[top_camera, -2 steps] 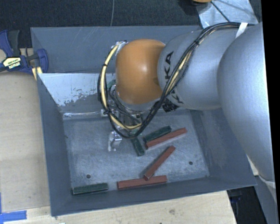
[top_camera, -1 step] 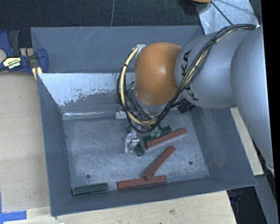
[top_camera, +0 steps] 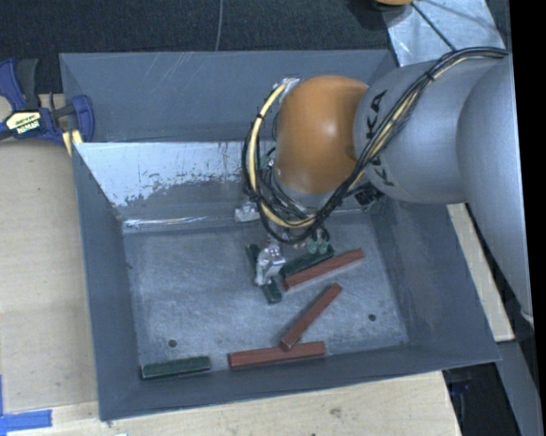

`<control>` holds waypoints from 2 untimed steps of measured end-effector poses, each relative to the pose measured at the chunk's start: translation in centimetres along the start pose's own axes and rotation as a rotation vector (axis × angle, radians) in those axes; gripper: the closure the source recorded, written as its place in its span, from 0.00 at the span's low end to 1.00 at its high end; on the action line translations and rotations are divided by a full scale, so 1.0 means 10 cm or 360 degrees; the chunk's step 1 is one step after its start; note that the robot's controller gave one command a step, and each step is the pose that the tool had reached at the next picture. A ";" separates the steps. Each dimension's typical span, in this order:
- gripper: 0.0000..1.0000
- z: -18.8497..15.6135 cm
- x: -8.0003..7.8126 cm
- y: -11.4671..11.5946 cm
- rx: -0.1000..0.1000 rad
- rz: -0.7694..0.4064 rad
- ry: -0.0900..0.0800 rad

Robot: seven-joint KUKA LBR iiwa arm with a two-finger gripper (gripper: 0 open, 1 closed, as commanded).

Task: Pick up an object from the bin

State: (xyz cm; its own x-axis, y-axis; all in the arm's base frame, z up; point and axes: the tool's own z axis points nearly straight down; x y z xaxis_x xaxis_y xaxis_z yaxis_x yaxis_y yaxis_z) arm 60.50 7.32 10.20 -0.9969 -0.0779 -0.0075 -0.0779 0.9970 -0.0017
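My gripper (top_camera: 269,267) is low in the middle of the bin, under the arm's orange cover. It sits at the left end of a reddish-brown bar (top_camera: 326,266) that lies slanted up to the right. A dark green bar (top_camera: 311,252) lies right against that brown bar, partly hidden by the gripper, and a dark green end (top_camera: 272,293) sticks out just below it. Whether anything is held cannot be made out. A second reddish-brown bar (top_camera: 311,316) lies diagonally a little below and to the right.
Along the bin's front wall lie a third reddish-brown bar (top_camera: 276,355) and a dark green bar (top_camera: 176,368) to its left. The arm with its cables covers the bin's back right part.
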 end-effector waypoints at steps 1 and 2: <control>0.00 0.08 0.20 -0.36 -0.0005 -0.0055 0.0007; 1.00 0.22 0.01 -0.54 -0.0003 0.0052 -0.0043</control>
State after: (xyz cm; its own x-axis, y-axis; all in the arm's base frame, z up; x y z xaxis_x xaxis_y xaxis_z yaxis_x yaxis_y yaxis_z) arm 60.86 1.94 7.99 -0.9984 -0.0453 -0.0347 -0.0454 0.9990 0.0011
